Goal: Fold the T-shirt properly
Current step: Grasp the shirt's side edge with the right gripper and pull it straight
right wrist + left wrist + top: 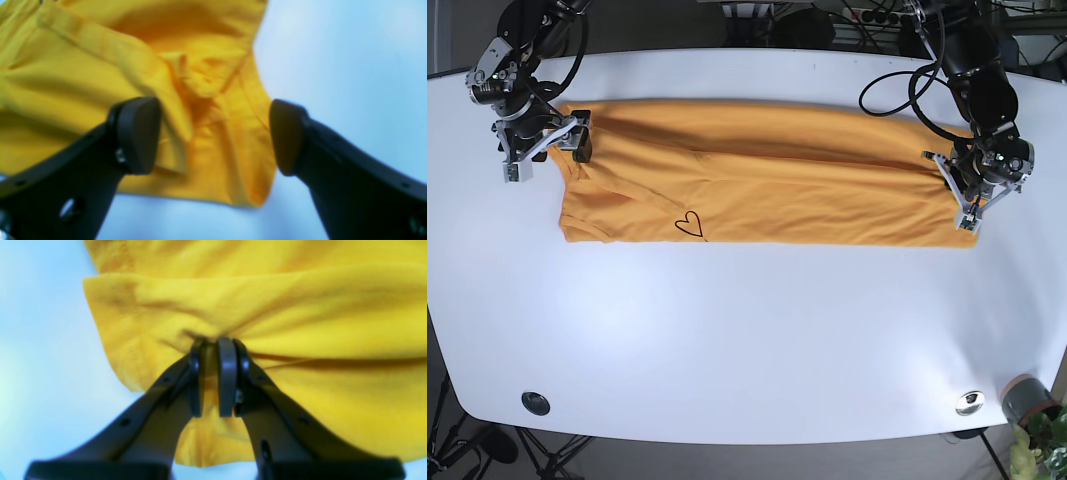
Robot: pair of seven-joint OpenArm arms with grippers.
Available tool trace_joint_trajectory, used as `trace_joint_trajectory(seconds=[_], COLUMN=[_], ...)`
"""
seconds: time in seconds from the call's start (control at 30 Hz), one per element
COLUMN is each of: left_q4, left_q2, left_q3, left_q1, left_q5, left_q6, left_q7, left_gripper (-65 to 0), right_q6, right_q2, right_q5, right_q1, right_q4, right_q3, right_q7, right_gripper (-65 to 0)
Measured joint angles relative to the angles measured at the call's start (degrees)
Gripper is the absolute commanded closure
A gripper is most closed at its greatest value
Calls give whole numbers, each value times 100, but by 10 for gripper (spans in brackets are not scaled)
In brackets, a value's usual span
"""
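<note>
While lying lengthwise across the table (747, 330), T-shirt (767, 185) pinched by left gripper (215, 340), right gripper (213, 133) spread.

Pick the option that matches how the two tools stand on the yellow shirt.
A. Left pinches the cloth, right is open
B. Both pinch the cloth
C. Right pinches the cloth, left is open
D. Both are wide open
A: in the left wrist view the left tool is closed on a bunched fold of the shirt, while the right tool stands spread apart over the cloth.
</note>
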Motion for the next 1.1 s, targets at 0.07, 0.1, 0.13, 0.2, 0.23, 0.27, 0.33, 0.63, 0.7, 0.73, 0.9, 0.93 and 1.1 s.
trace_joint_trajectory(seconds=[0.07,0.1,0.13,0.2,0.23,0.27,0.33,0.63,0.7,0.73,0.9,0.93,1.1], left_q4=[0,0,0,0,0,0,0,0,0,0,0,0,0], left_q2=[2,4,4,9,9,11,17,22,17,15,20,17,22], left_q3=[0,0,0,0,0,0,0,0,0,0,0,0,0], left_q1=[-2,-2,-4,-4,-4,-4,-4,0,0,0,-2,-2,-7], left_q5=[4,13,15,13,13,15,22,28,11,9,20,15,22], left_q6=[0,2,2,2,2,2,4,7,4,4,4,4,4], left_q7=[0,-2,0,0,0,-2,0,-24,-26,-24,-26,-26,-22], left_gripper=[-63,-63,-63,-63,-63,-63,-63,-63,-63,-63,-63,-63,-63], right_q6=[15,17,22,15,9,68,179,238,240,238,247,256,330], right_q2=[15,7,-7,-44,-63,-83,-146,-146,-153,-149,-114,-116,-114], right_q5=[-17,-22,-13,2,-9,2,9,-4,-28,-11,-341,-450,-881], right_q1=[-37,-66,-96,-166,-212,-245,-260,-229,-146,-103,92,136,542], right_q4=[50,153,286,586,737,824,911,601,271,111,-820,-911,-1561], right_q3=[0,-2,-9,-118,-304,-507,-876,-1733,-1762,-1759,-1740,-1733,-1733], right_q7=[-48,-66,-68,-11,4,-17,-44,4,7,31,793,892,1615], right_gripper=[-491,-487,-482,-463,-453,-442,-404,-200,-190,-190,-192,-192,-192])
